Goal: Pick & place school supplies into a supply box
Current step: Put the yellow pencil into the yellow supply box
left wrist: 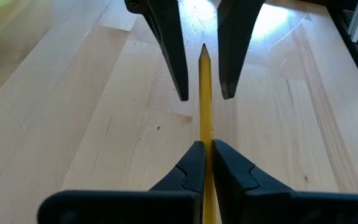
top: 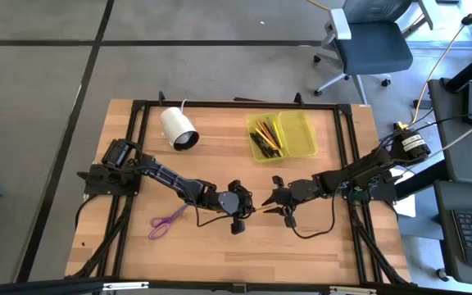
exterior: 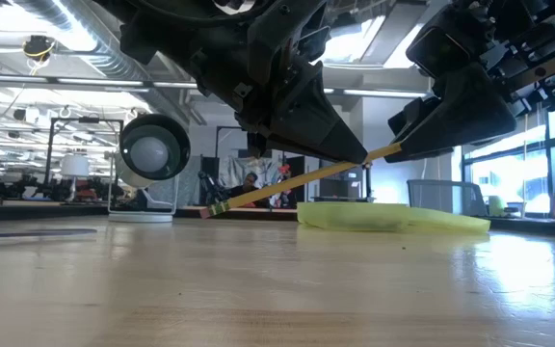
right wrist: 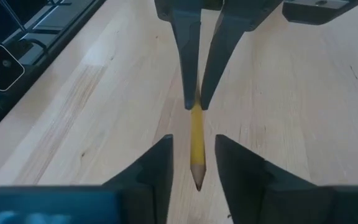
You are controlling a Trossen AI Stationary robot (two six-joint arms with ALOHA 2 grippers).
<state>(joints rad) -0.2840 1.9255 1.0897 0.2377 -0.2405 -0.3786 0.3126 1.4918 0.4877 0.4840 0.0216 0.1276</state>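
Held pencil (left wrist: 204,106) clamped in left gripper (left wrist: 204,163), above table centre. Its long axis ran straight into right gripper (right wrist: 194,163), fingers spread either side of tip, not touching. Supply box (top: 283,136) lay beyond, nearer my right arm.

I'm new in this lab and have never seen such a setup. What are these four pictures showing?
Two dark robot arms work at a wooden table. One picture looks straight down from above, one looks level across the tabletop, and two come from cameras on the arms' wrists. The left gripper is shut on a yellow pencil, with the tip pointing between the open fingers of the right gripper, as if handing it over. On the table lie purple scissors, a yellow-green box holding pencils, and a white cylinder.
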